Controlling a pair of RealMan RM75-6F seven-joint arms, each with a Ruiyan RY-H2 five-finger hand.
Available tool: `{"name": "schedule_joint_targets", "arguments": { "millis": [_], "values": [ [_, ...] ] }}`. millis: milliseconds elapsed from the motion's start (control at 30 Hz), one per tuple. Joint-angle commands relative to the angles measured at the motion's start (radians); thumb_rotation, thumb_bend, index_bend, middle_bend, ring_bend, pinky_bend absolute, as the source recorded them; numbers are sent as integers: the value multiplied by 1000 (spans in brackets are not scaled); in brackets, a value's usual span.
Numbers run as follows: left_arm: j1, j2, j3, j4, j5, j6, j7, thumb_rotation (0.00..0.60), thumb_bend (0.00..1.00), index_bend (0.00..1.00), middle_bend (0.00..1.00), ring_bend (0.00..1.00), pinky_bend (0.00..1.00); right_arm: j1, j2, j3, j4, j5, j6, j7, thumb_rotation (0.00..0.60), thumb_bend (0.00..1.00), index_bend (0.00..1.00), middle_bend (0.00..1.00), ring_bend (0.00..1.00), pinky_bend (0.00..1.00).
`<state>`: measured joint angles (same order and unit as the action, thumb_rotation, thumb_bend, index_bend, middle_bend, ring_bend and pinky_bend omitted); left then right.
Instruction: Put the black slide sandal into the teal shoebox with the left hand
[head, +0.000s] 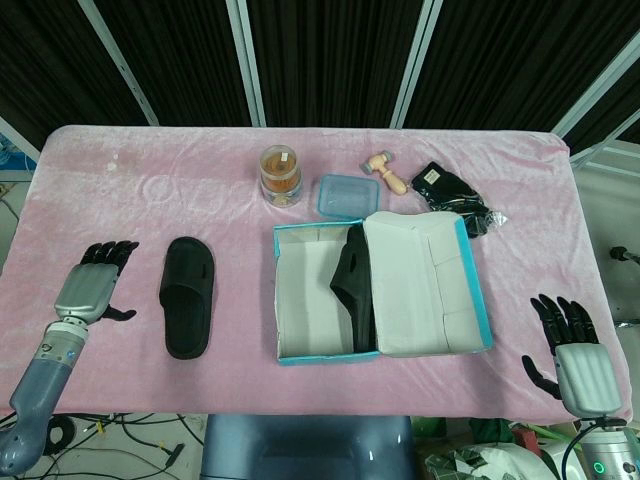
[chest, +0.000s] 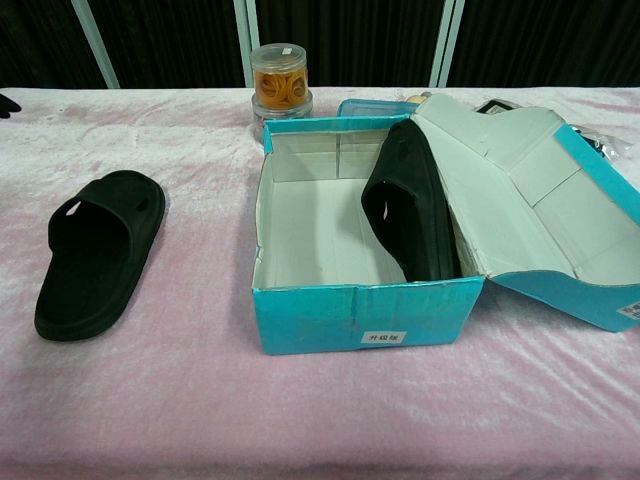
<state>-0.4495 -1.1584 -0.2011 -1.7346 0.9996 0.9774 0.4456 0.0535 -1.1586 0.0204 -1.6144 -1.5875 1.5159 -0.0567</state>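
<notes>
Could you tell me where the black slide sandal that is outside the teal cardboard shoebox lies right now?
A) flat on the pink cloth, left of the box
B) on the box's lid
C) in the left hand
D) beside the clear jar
A: the black slide sandal lies flat on the pink cloth, left of the teal cardboard shoebox, apart from the open left hand.

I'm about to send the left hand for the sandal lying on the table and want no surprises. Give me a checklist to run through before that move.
1. Left hand free, fingers apart: ok.
2. Sandal on the table flat, nothing on it: ok.
3. Hand beside the sandal, not touching: ok.
4. Shoebox open, lid folded away: ok.
5. Floor space beside the sandal already inside, which leans on the right wall: ok.
6. Right hand clear of the box: ok.
</notes>
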Motion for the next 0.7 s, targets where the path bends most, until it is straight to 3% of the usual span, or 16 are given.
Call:
{"name": "schedule_joint_targets", "arguments": {
  "millis": [33, 233, 433, 700],
  "values": [
    [-28, -20, 2, 22, -37, -9, 24, 600, 0, 5, 68, 0, 0, 2, 1, 2, -3, 3, -4, -4, 600, 242, 27, 64, 0, 60],
    [-72, -44, -3, 48, -101, -30, 36, 600, 0, 8, 92, 0, 0, 9, 2, 3, -12, 2, -14, -16, 600, 242, 26, 64, 0, 60],
    [-142, -57, -10, 58, -191, -117, 29, 600, 0, 13, 133, 0, 0, 9, 4, 1, -16, 5, -18, -22, 600, 242, 27, 64, 0, 60],
    [-285, -72, 48, 47, -409, -110, 245, 600, 0, 1, 134, 0, 0, -2, 2, -1, -8, 14, -9, -13, 600, 242, 27, 64, 0, 60]
  ]
}}
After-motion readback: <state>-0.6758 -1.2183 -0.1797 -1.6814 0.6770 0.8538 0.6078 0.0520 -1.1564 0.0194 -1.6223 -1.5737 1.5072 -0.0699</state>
